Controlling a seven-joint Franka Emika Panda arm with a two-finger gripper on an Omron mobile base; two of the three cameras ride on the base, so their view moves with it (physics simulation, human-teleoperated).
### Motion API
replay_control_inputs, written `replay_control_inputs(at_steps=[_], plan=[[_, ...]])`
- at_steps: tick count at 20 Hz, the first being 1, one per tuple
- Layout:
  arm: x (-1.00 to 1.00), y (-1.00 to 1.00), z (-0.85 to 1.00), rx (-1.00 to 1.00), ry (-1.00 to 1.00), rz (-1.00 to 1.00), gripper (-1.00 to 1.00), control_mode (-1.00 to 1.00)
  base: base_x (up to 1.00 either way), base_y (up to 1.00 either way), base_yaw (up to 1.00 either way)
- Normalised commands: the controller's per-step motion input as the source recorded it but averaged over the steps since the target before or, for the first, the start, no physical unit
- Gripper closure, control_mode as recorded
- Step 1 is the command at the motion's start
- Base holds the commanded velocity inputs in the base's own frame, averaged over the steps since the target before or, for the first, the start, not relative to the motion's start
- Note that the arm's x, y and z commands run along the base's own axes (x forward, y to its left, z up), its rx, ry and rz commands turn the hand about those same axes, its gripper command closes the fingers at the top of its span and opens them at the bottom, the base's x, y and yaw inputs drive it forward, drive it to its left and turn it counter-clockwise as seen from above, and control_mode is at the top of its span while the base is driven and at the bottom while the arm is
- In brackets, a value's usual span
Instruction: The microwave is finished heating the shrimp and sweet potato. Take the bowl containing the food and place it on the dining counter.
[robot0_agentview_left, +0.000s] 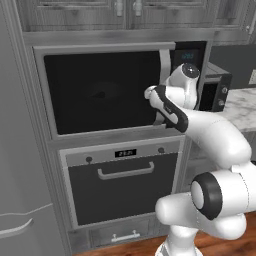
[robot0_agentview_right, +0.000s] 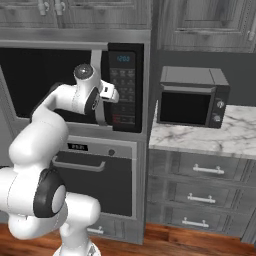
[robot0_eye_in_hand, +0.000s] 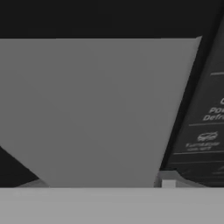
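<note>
The arm's gripper is at the microwave (robot0_agentview_left: 100, 90) handle (robot0_agentview_right: 98, 85), the bar between its fingers. Behind the dark door glass, any contents are unreadable.

Microwave (robot0_agentview_left: 100, 90), built-in, door closed; dining counter (robot0_agentview_right: 220, 136), white marble.

Microwave: wide black glass door in a silver frame, vertical bar handle at its right edge, black keypad panel (robot0_agentview_right: 122, 90) with small lit display beside it; set above an oven. Interior cannot be made out through the glass. Dining counter: grey-veined slab over grey drawers with bar handles.
</note>
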Motion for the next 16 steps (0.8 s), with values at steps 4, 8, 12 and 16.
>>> replay_control_inputs(at_steps=[4, 8, 12, 16], plan=[[0.18, 0.0, -0.14, 0.0, -0.1, 0.0, 1.0, -1.0, 0.0, 0.0, 0.0], [0.02, 0.0, -0.08, 0.0, -0.08, 0.0, 1.0, -1.0, 0.0, 0.0, 0.0], [-0.34, 0.04, 0.03, 0.0, -0.06, 0.0, 1.0, -1.0, 0.0, 0.0, 0.0], [-0.81, 0.05, 0.34, 0.0, -0.12, 0.0, 1.0, -1.0, 0.0, 0.0, 0.0]])
